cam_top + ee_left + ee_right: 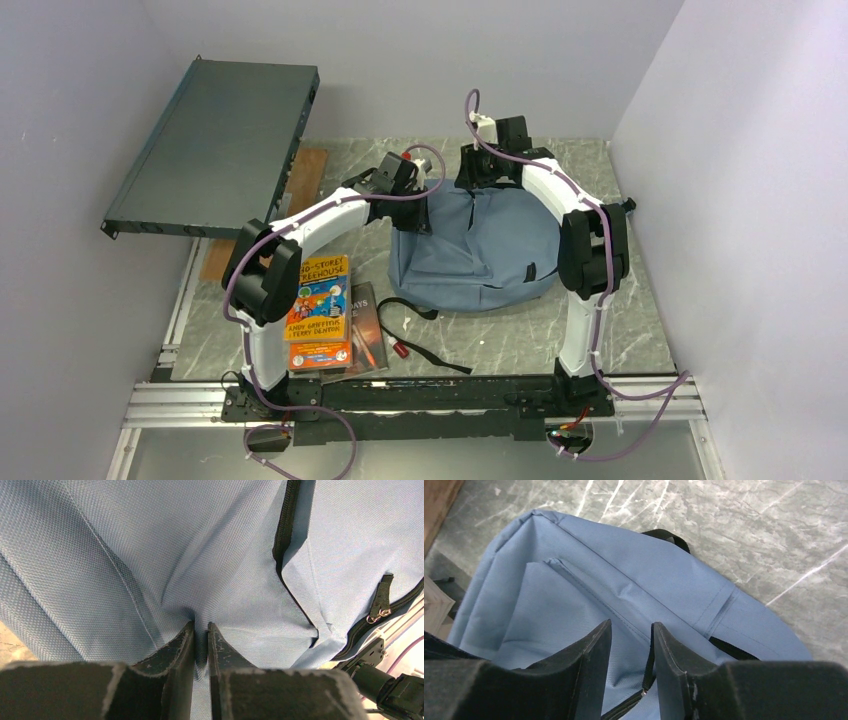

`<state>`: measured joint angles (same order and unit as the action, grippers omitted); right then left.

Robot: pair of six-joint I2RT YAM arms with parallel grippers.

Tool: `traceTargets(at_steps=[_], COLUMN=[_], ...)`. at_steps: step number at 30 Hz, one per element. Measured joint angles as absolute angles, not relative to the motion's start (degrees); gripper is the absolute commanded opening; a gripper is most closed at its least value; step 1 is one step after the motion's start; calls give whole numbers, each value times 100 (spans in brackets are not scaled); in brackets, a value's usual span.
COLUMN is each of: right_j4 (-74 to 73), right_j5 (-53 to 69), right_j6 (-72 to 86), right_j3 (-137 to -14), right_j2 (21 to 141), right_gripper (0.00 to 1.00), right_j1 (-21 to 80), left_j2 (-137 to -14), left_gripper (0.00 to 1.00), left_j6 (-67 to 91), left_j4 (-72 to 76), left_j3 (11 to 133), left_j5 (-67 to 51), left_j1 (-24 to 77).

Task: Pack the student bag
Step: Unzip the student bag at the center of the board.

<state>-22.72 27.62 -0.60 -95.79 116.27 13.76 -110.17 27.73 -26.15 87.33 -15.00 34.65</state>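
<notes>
The blue-grey student bag (480,250) lies flat on the marble table, front pocket up, its black straps (440,355) trailing toward the near edge. My left gripper (415,212) is at the bag's far left edge. In the left wrist view it (201,625) is shut on a pinched fold of the bag's fabric (150,555), beside a dark zipper (285,525). My right gripper (480,185) is over the bag's far top edge. In the right wrist view it (630,625) is open, jaws straddling the dark zipper (649,665) of the bag (574,595).
An orange book (320,310) lies on a darker book (368,330) at the near left, with a small red object (400,349) beside them. A flat grey metal case (215,145) juts over the far left, above a wooden board (305,175). Walls close both sides.
</notes>
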Motion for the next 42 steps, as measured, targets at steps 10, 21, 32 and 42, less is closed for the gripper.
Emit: traceTargets(at_steps=[10, 21, 32, 42], right_j4=[-2423, -2495, -2676, -2051], right_j5=[2440, 2403, 2617, 3500], right_j6=[-268, -301, -21, 1232], right_j3=[-9657, -9734, -9839, -8982], right_j2=[11775, 11924, 12040, 11303], right_gripper=[43, 51, 0, 0], right_j1=[1376, 1376, 1376, 1269], left_j2=[-11032, -11052, -11052, -11085], left_gripper=[9, 5, 0, 0], left_j6=[2773, 2775, 2775, 2838], left_j4=[-2620, -2624, -2633, -2589], left_j3=[8733, 8733, 8733, 8676], left_j5=[-1500, -1500, -1509, -1623], left_j1=[3470, 3470, 3474, 3413])
